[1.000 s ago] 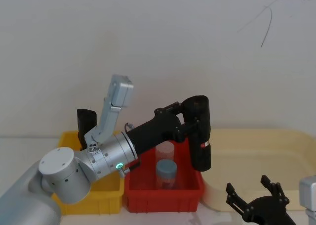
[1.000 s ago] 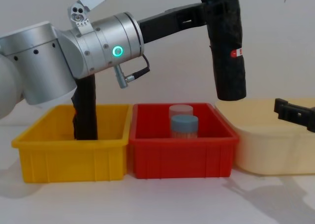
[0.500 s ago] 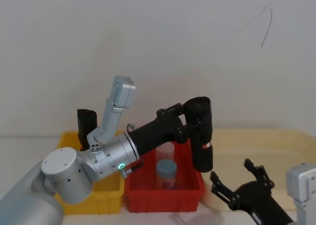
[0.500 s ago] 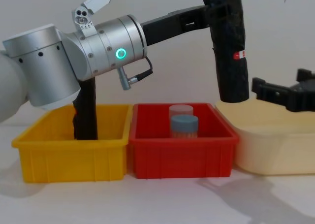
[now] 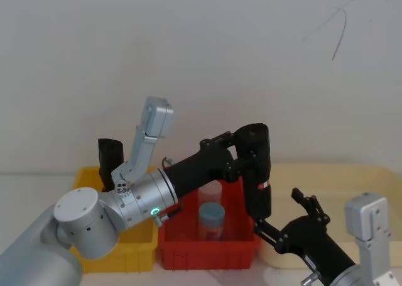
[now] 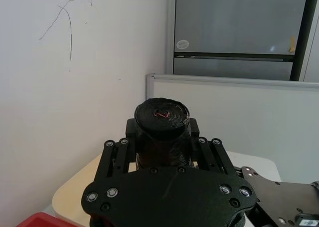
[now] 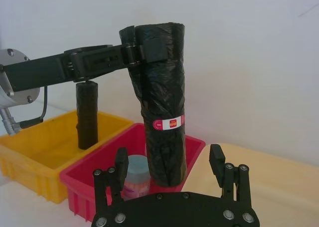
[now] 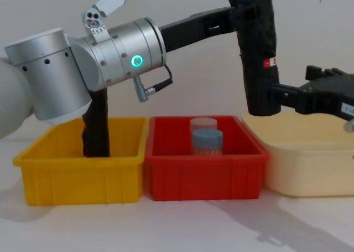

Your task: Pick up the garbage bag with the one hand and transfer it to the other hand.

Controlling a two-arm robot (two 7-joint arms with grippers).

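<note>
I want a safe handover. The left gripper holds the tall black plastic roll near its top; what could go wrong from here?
1. The left gripper clamps the tall black glossy garbage bag roll near its top, so the open right gripper could knock its lower end aside.
2. Released too early, the roll may fall toward the blue-lidded jar in the red plastic bin below.
</note>
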